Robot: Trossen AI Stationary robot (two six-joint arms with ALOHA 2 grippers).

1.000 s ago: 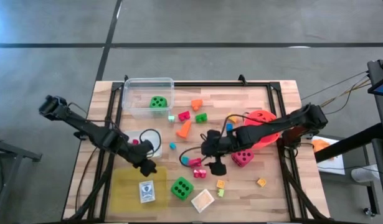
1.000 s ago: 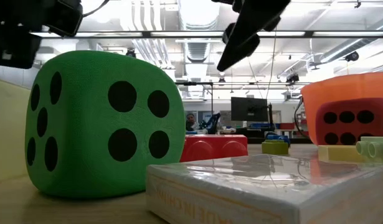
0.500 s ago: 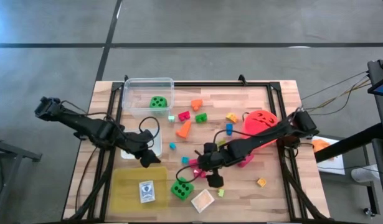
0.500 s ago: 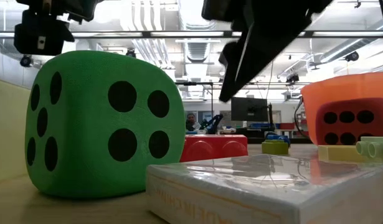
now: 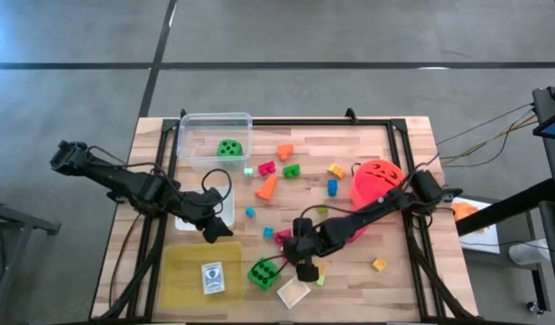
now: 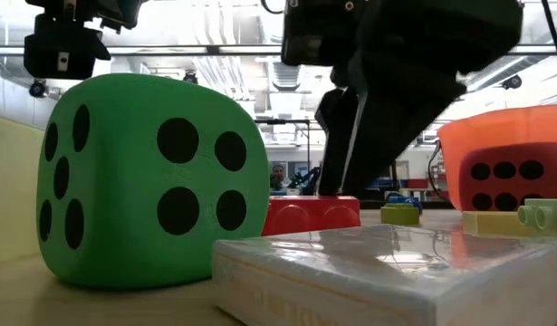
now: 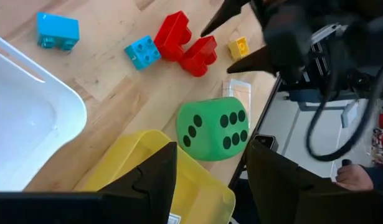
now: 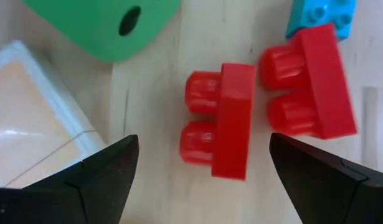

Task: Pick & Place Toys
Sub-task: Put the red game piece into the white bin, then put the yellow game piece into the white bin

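Wooden table (image 5: 412,275), toys scattered; green die (image 5: 263,273) near front edge beside a card box (image 5: 293,291). Right gripper (image 8: 203,163) low over two red blocks (image 8: 223,121), fingers spread wide, nothing held. Left gripper (image 7: 207,177) open above yellow lid (image 5: 189,275), near front-left corner.

A grey concrete floor (image 5: 286,32) crossed by dark seam lines is seen around the light wooden table (image 5: 399,280), which is edged by a black metal frame (image 5: 420,271). Beyond the table, an open hall is shown with long white ceiling light strips (image 6: 215,50), pale ducting, a dark monitor (image 6: 361,158) and a seated person (image 6: 276,176) far back
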